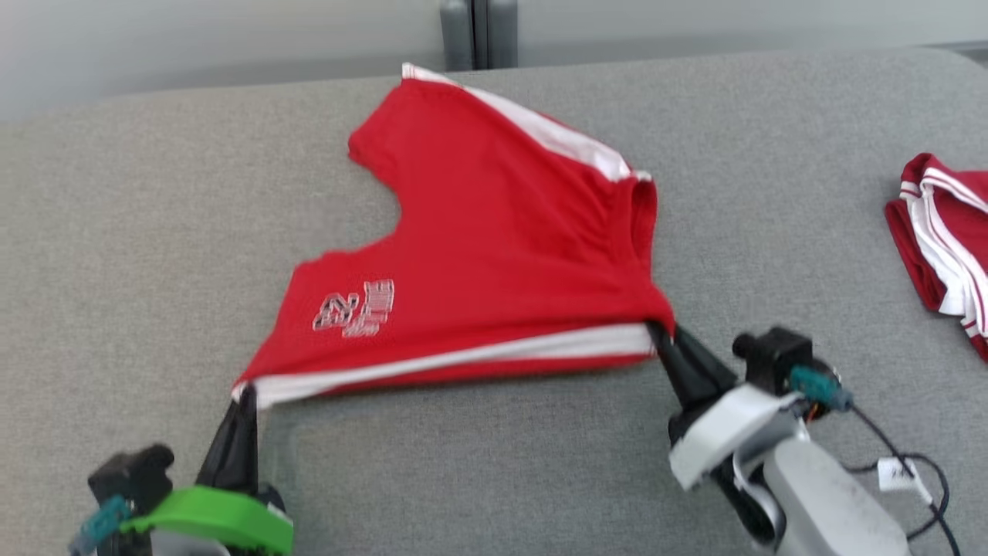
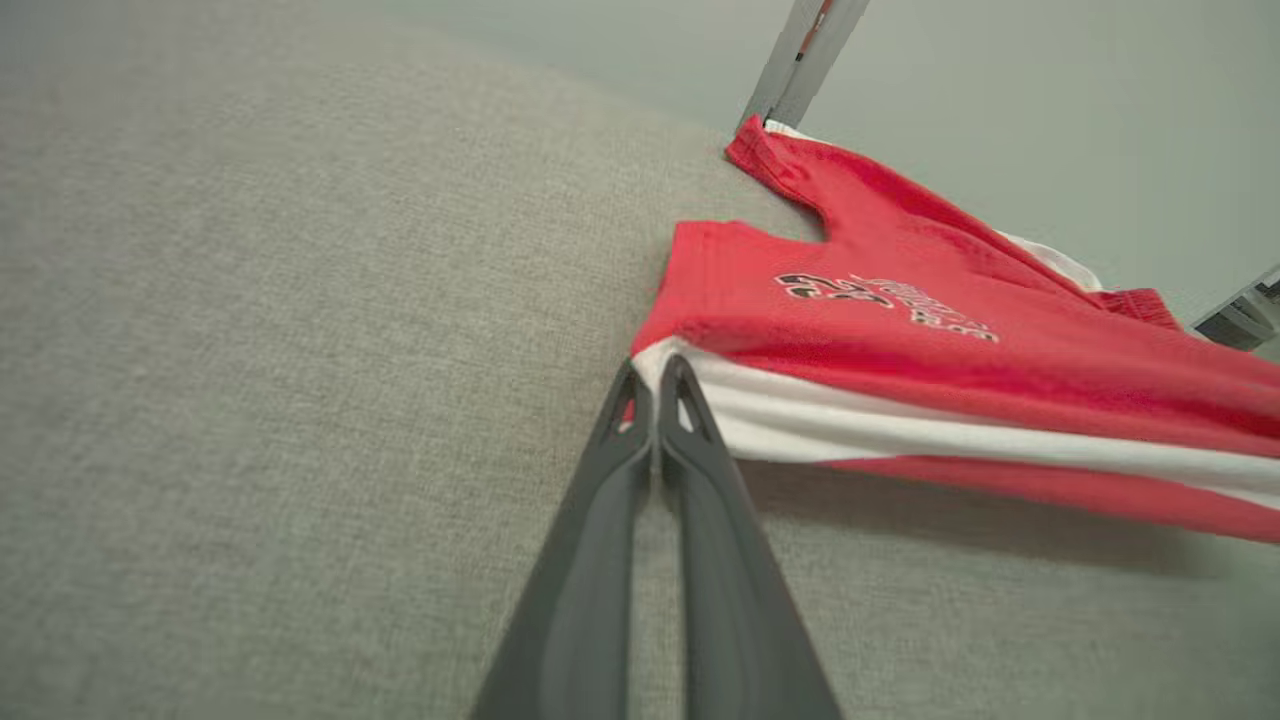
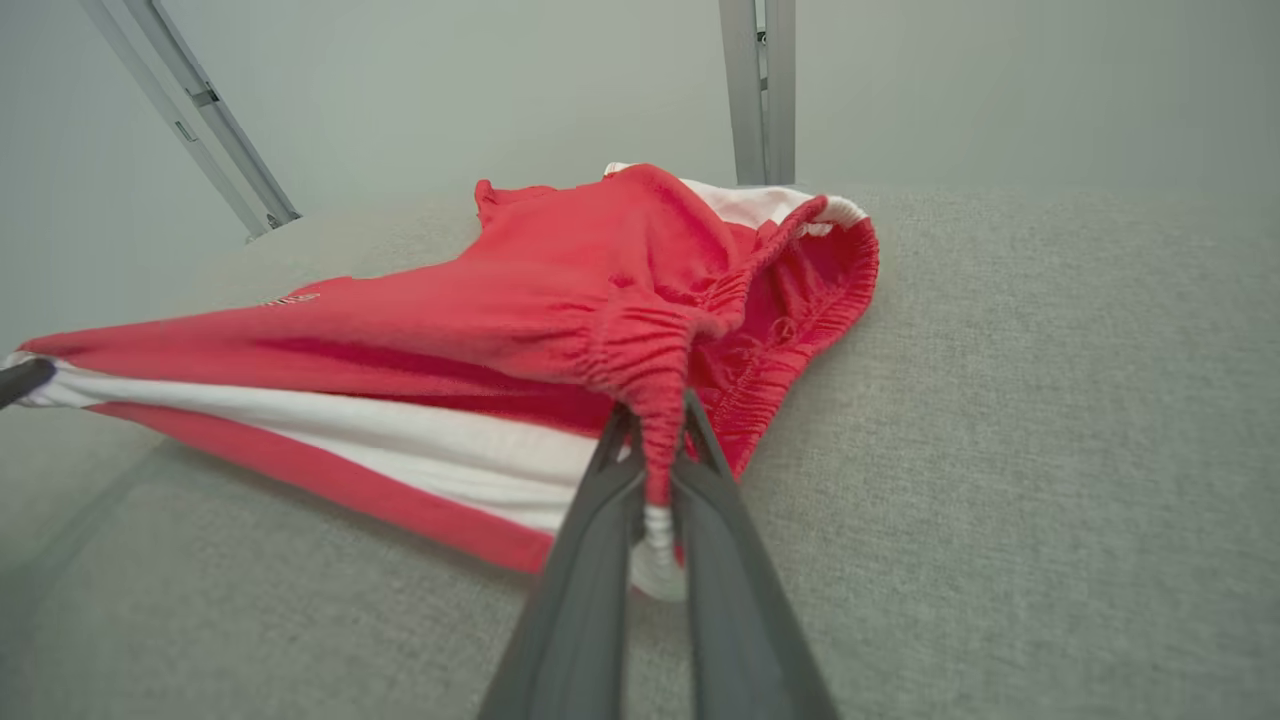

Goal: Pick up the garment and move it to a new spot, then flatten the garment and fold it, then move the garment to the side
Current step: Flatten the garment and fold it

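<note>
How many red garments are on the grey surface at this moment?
2. The red shorts lie centrally, near corners pinched by the left gripper and right gripper. A second red garment sits at the head view's right edge, partly cut off.

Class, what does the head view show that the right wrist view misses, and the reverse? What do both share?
Head view: a second red garment at the right edge. Right wrist view: the slanted metal frame and the waistband's gathered inside. Both: the red shorts on the grey surface, the right tool shut on their waistband corner.

Garment (image 1: 494,232) at table (image 1: 116,232) centre, another garment (image 1: 945,239) at right edge.
</note>
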Robot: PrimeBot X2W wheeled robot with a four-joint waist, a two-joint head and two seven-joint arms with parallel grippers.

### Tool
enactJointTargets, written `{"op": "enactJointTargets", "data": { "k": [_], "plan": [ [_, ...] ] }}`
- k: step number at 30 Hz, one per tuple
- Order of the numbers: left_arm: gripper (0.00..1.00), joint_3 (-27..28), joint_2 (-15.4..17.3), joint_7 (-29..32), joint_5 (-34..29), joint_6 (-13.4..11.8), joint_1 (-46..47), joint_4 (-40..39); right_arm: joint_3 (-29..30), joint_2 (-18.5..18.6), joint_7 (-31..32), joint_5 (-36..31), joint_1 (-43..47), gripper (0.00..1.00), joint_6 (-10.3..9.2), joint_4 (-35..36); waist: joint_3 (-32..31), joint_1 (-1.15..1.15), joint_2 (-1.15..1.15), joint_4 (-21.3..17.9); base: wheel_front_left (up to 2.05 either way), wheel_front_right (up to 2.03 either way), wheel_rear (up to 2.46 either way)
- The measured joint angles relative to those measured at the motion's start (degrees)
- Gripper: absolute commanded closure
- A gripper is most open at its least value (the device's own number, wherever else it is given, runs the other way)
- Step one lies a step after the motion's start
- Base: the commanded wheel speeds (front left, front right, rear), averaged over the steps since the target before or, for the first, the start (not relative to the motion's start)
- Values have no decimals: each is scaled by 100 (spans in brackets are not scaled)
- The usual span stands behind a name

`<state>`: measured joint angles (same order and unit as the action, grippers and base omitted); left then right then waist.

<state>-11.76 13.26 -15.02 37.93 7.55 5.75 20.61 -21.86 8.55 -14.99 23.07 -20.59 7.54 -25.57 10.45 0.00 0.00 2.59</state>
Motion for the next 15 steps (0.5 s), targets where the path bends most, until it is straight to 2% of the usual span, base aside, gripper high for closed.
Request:
{"op": "enactJointTargets", "data": {
  "k": [9, 15],
  "plan": [
    [100, 544, -387, 0, -339, 1, -1075, 74, -487, 180, 0, 394, 1255, 100, 2, 298, -564, 0, 0, 91, 0, 0, 0],
    [100, 833, -561, 7, -444, 5, -1592, -20, -452, 123, 1, 664, 1981, 100, 8, 432, -900, 0, 0, 165, 0, 0, 0]
  ]
}}
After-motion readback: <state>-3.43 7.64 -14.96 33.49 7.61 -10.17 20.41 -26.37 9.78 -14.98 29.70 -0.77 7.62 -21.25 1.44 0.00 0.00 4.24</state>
